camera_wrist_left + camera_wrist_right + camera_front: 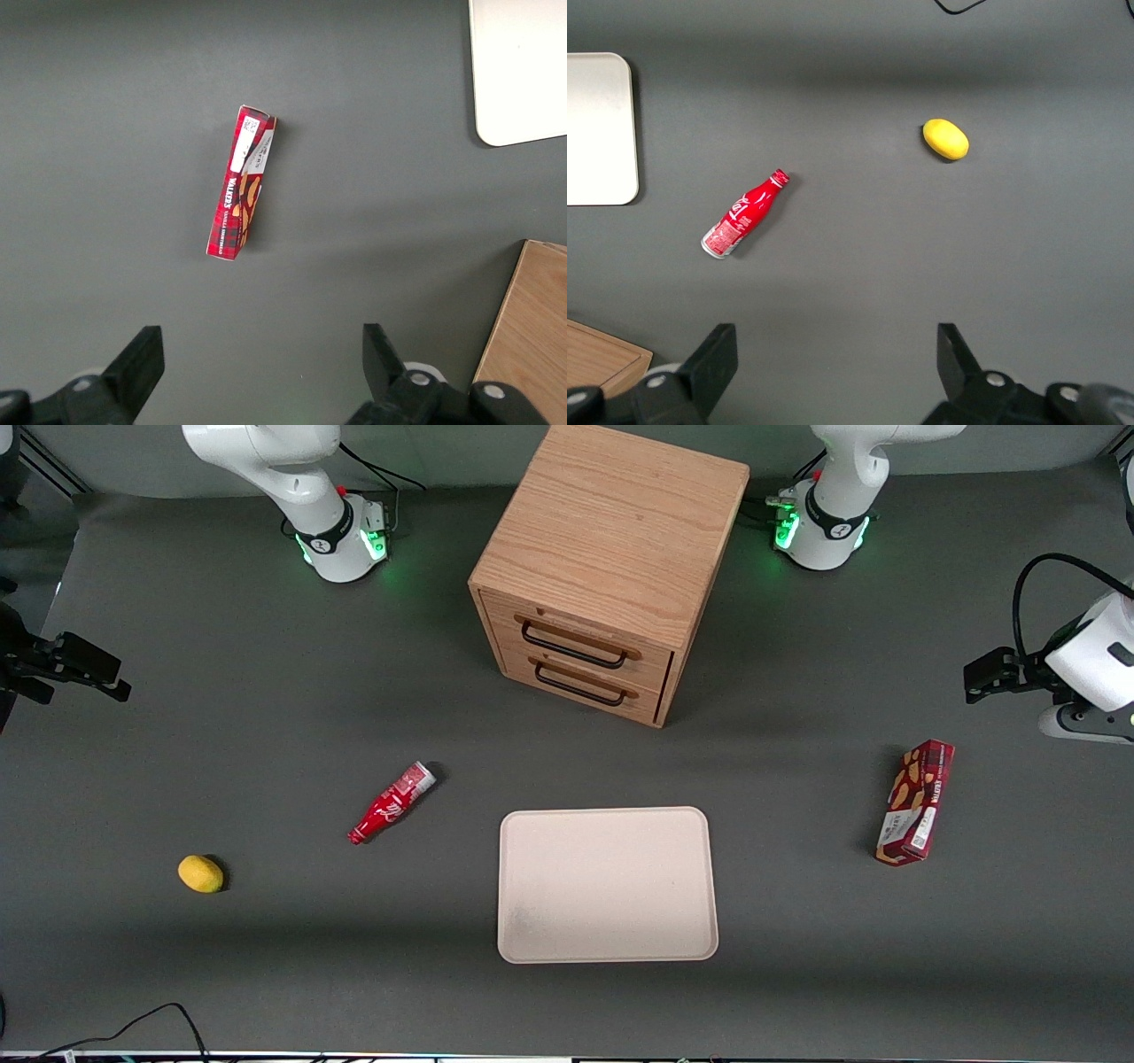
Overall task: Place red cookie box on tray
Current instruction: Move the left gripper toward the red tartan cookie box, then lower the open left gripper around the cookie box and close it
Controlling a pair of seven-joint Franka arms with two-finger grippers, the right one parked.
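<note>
Red cookie box [915, 803] is lying flat, well apart from the tray [607, 948]; I'm hovering the gripper [257, 363], fingers apart, planning to straddle its narrow width mid-length.

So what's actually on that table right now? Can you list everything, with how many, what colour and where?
red cookie box: one, dark red with tan cookie pictures, lying on the table toward the working arm's end, apart from the tray
tray: one, cream-beige, nothing on it, in front of the drawer cabinet and nearer the front camera
drawer cabinet: one, light wood with two black handles, mid-table
red bottle: one, red, on its side beside the tray, toward the parked arm's end
lemon: one, yellow, farther toward the parked arm's end
table: one, dark grey
gripper: one, black, open, hovering above the table near the cookie box
</note>
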